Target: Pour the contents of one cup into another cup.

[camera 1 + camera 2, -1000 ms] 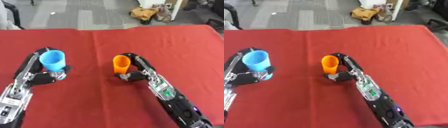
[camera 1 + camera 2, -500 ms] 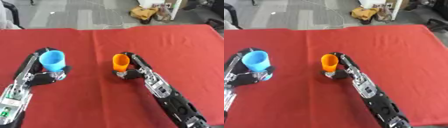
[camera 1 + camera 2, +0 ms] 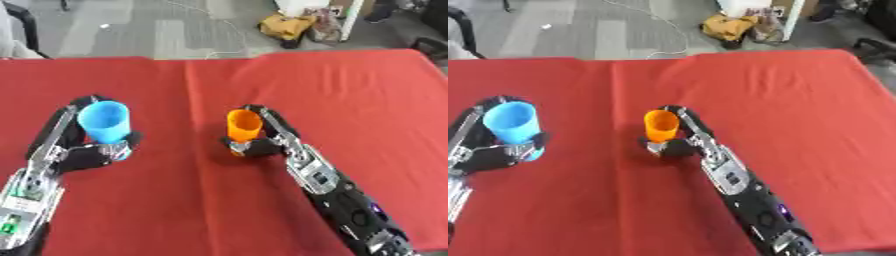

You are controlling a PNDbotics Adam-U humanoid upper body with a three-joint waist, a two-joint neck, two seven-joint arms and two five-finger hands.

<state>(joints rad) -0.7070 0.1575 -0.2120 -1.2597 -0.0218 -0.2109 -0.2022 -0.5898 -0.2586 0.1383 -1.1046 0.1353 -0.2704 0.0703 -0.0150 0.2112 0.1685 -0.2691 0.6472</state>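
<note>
I have both cups in hand over the red tabletop (image 3: 350,100). My left hand (image 3: 83,152) is curled round the blue cup (image 3: 105,122), fingers behind it and thumb across its base in front. My right hand (image 3: 262,142) is wrapped the same way round the lower part of the orange cup (image 3: 243,125). Both cups stand upright, mouths up, and I judge the blue one to be well off the cloth and the orange one to be sitting on it or barely off it; I cannot see what either holds.

Taking the blue cup as my landmark, the orange cup stands well apart to its right, at about the same depth on the tabletop, with bare cloth between them. That sideways gap is what the pour turns on: one cup has to travel across it until its rim sits above the other's mouth. Each cup's long axis is vertical, so whichever I pour must tip toward the other. My right hand is nearer the middle by much; I would carry the orange cup across to the blue one.
</note>
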